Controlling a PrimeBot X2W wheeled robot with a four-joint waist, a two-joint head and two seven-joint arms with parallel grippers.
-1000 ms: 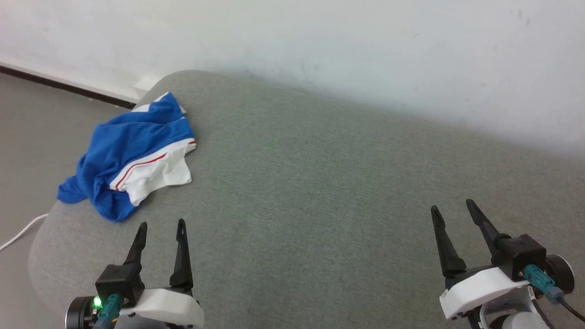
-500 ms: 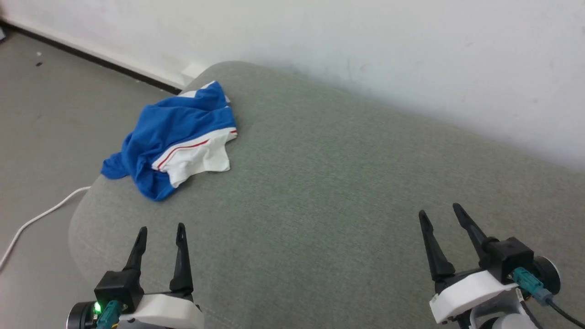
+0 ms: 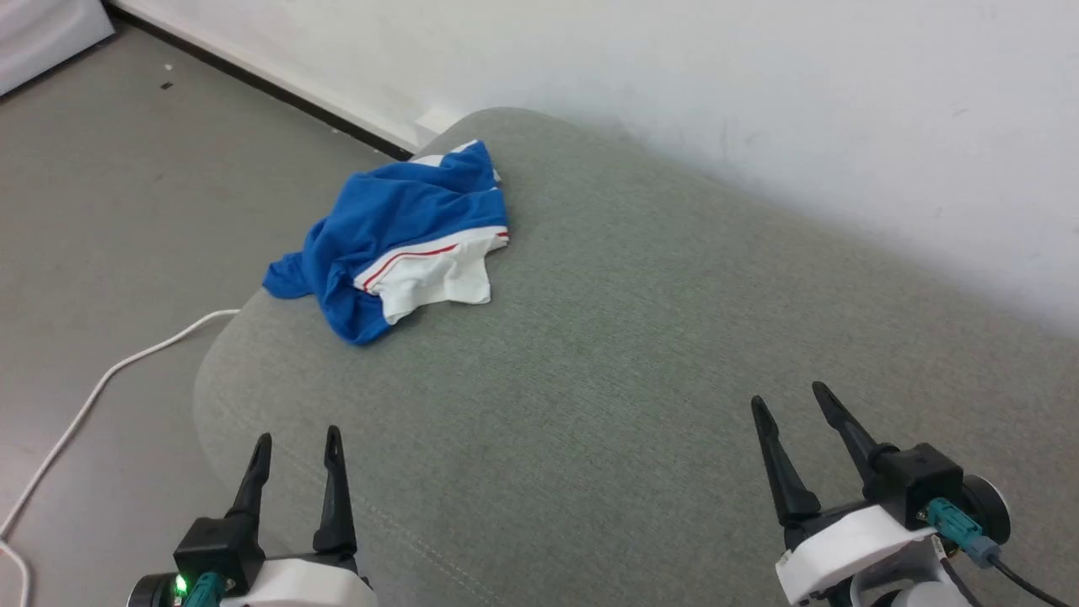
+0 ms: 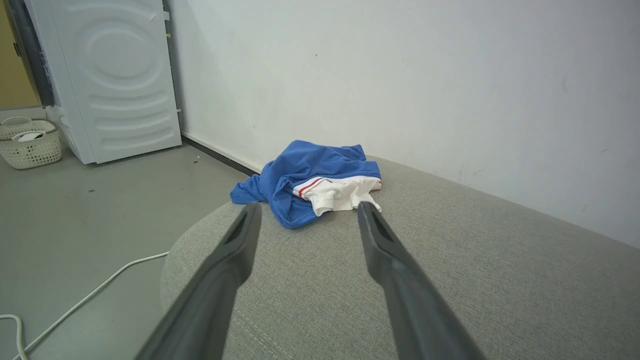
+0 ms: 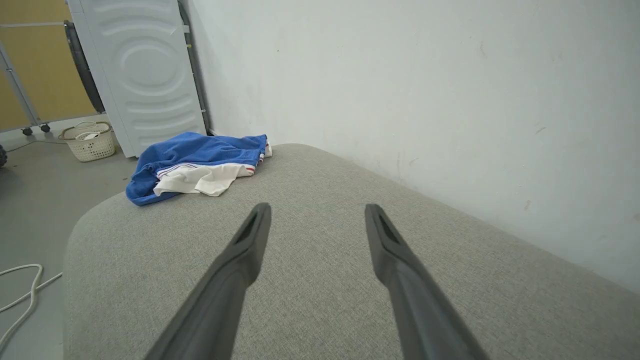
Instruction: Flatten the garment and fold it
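Camera, not cloth, has shifted: the head view has swung left, bringing the garment (image 3: 396, 228) nearer centre. Left tool (image 3: 299, 433) and right tool (image 3: 787, 394), at 7 and 5 o'clock, hover empty with fingers apart over the grey cushion (image 3: 607, 379). Well apart, at 1 o'clock from the left tool, the garment lies crumpled near the cushion's rounded corner, white sleeve showing. Step in hand: approach. Next move likely requires reaching out, pinching two edges, spreading flat.
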